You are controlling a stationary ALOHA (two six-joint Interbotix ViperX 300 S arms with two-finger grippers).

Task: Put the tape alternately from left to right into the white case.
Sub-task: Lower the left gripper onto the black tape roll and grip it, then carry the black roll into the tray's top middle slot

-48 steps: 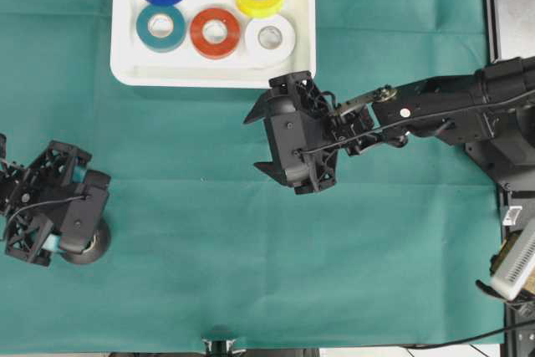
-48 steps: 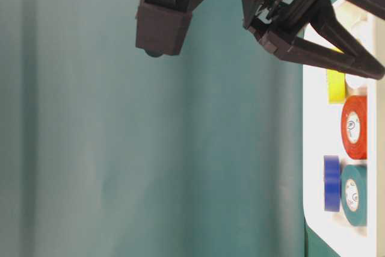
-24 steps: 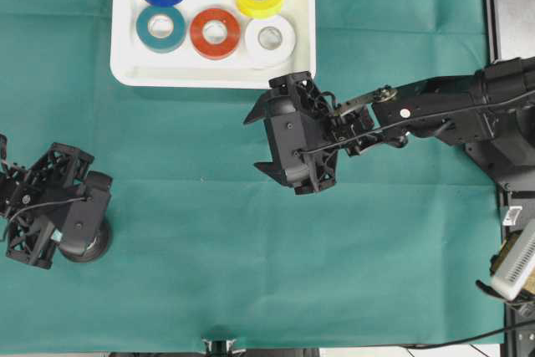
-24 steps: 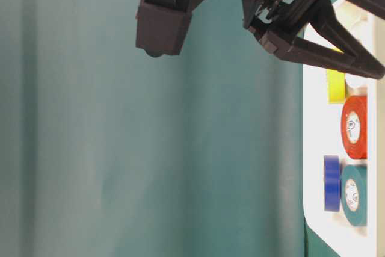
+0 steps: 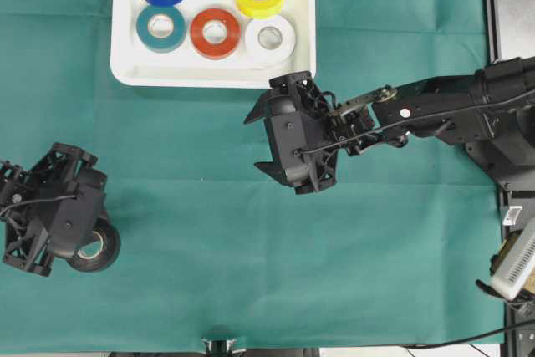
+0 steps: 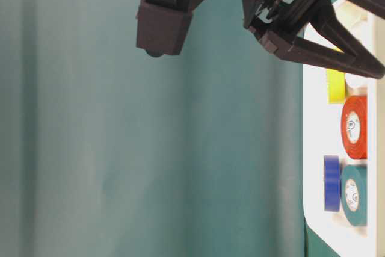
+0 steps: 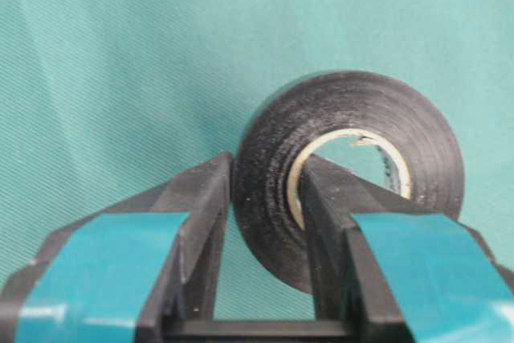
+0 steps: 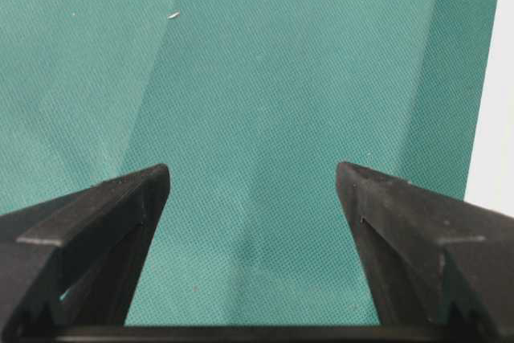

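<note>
Left tool (image 7: 265, 198) pinches the black tape (image 7: 353, 158) by its wall, while the right tool (image 8: 253, 178) hangs spread over the green cloth (image 5: 251, 273)

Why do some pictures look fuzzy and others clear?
In the left wrist view, the left hand's teal-taped fingers are blurry up close, while the black tape they pinch looks sharper. In the table-level view, the cloth looks soft and hazy. The overhead view is crisp, showing the white tray clearly.
</note>
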